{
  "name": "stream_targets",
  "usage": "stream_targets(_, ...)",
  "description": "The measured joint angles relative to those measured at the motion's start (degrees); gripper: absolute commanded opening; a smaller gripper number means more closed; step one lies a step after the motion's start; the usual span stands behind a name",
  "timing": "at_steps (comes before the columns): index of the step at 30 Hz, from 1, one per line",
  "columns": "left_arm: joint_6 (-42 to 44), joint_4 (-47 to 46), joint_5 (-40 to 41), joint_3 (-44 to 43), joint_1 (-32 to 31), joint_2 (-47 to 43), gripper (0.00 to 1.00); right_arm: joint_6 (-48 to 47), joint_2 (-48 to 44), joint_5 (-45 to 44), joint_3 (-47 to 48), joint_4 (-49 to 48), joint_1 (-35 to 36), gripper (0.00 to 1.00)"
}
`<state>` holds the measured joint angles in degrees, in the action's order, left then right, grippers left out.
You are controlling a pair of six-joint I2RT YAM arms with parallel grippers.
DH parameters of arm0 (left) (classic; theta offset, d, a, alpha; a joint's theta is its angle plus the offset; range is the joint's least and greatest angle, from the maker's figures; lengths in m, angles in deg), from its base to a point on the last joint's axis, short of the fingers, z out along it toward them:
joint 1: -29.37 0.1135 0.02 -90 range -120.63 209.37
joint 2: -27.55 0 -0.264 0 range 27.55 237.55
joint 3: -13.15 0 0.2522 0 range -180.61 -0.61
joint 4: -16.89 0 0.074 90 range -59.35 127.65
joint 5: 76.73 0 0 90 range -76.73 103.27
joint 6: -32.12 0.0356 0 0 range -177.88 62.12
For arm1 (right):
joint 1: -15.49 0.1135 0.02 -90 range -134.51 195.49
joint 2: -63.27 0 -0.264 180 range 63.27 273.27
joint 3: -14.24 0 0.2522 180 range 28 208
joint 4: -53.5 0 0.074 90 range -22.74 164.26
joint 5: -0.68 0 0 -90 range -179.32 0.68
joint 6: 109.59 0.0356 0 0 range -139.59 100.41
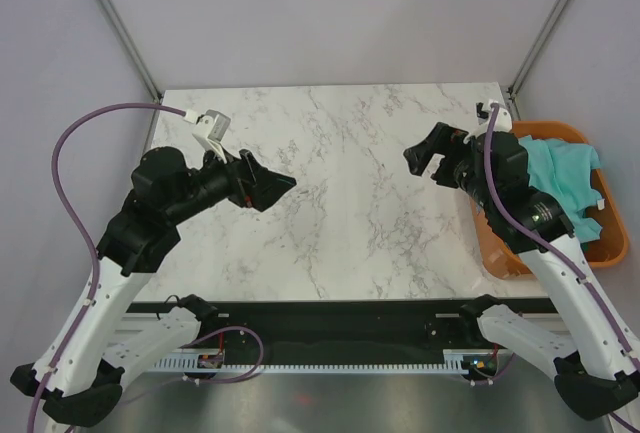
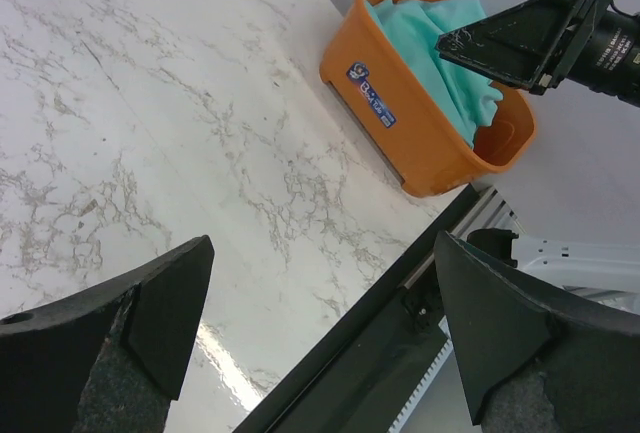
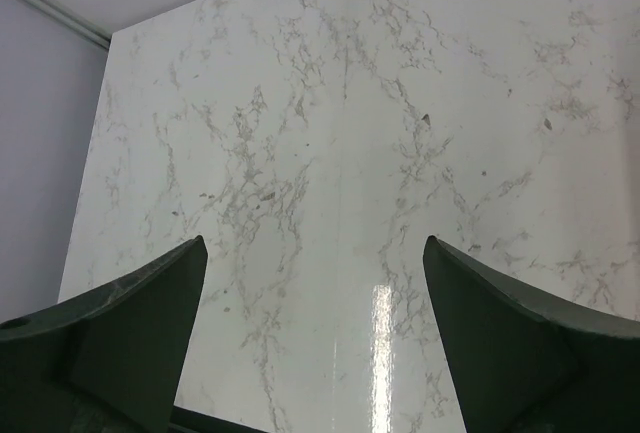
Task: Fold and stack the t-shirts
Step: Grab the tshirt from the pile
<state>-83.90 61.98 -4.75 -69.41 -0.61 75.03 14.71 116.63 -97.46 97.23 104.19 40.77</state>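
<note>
**Both arms poised above the marble table [image 1: 350, 203], claws empty.**
We see the left gripper [image 1: 275, 188] at centre left and the right gripper [image 1: 425, 156] at centre right. Each has its fingers spread wide, grasping nothing. The teal t-shirt [image 1: 565, 168] lies crumpled in the orange tub [image 1: 503, 253] at the right edge of the frame.

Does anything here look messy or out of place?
Only one thing: a teal t-shirt lies crumpled in the orange tub at the right edge of the table, with some cloth spilling over the rim. Nothing looks spilled, broken or askew.
</note>
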Motion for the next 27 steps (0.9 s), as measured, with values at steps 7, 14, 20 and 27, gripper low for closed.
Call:
stream_targets(7, 0.0, -0.1, 0.0, 1.1, 0.0, -1.0, 1.00, 0.2, -0.8, -6.4, -0.4, 0.4, 0.0, 0.98)
stream_targets(14, 0.0, -0.1, 0.0, 3.7, 0.0, -3.5, 1.00, 1.1, 8.8, -27.3, 2.4, 5.0, -3.8, 0.98)
stream_targets(20, 0.0, 0.0, -0.1, 5.1, 0.0, -4.1, 1.00, 0.9, 20.7, -32.1, 3.0, 7.0, -22.3, 0.97)
stream_targets(27, 0.0, 0.0, -0.1, 5.5, 0.0, -4.9, 1.00, -0.3, 23.7, -31.2, 2.3, 5.8, -35.2, 0.85)
